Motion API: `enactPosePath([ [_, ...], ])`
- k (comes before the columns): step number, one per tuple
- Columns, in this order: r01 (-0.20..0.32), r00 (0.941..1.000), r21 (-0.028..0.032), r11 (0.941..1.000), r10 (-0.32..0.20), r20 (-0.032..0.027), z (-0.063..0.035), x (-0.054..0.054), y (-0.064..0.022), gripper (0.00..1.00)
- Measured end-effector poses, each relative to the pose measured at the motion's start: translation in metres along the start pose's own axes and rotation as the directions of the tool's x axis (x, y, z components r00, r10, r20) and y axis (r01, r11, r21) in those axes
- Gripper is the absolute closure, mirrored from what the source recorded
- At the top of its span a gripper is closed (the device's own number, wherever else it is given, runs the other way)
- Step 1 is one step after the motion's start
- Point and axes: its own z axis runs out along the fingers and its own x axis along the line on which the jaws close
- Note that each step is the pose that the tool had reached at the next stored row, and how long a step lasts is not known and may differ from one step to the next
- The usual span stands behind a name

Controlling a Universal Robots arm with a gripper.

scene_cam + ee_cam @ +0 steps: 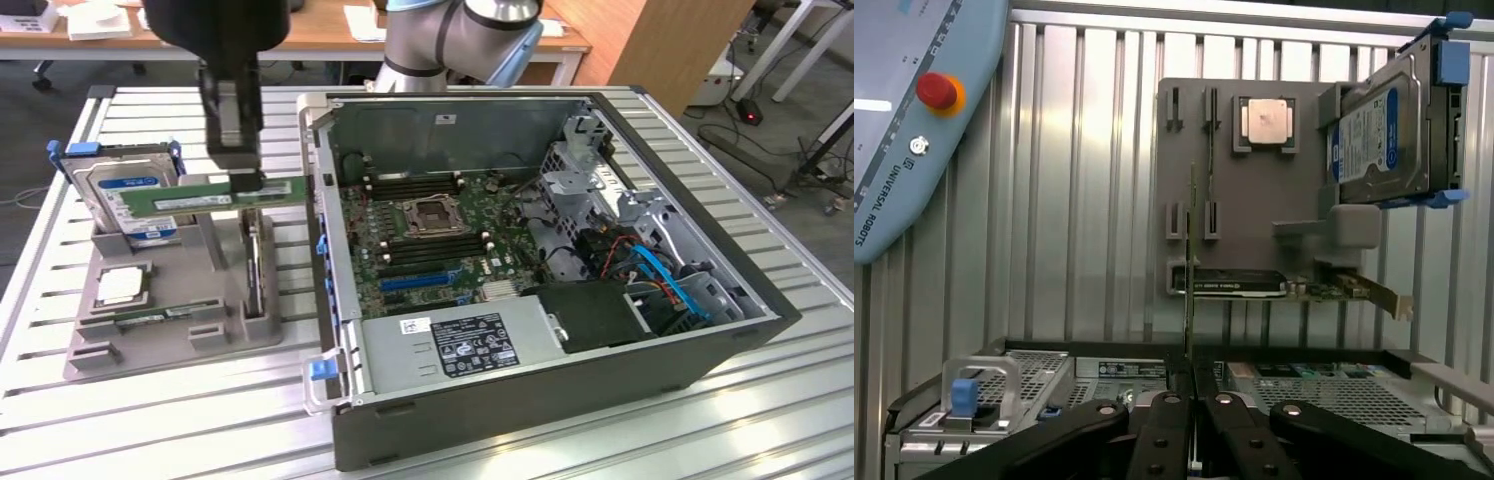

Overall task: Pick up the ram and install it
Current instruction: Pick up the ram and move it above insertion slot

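The ram (pixel 200 198), a long green stick with a white label, hangs level above the grey parts holder (pixel 174 335) on the exterior view's left. My gripper (pixel 244 172) comes down from above and is shut on it a little past the middle toward the computer case. In the wrist view the ram (pixel 1190 260) shows edge-on as a thin line running out from between my closed fingers (pixel 1166 420). The open computer case (pixel 747 345) lies to the exterior view's right, with the motherboard (pixel 461 265) and its dark memory slots (pixel 414 185) exposed.
The holder also carries a silver hard drive (pixel 127 190) in a blue-tabbed bracket, a square processor (pixel 120 285), and an upright card (pixel 251 260). A teach pendant (pixel 914 130) with a red button lies on the slatted metal table (pixel 174 420). The arm's base (pixel 454 45) stands behind the case.
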Motion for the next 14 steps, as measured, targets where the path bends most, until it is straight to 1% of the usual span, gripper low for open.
enactPosePath([
  [14, 0.0, 1.0, 0.0, 1.0, 0.0, 0.0001, -0.0017, 0.001, -0.0349, 0.89],
])
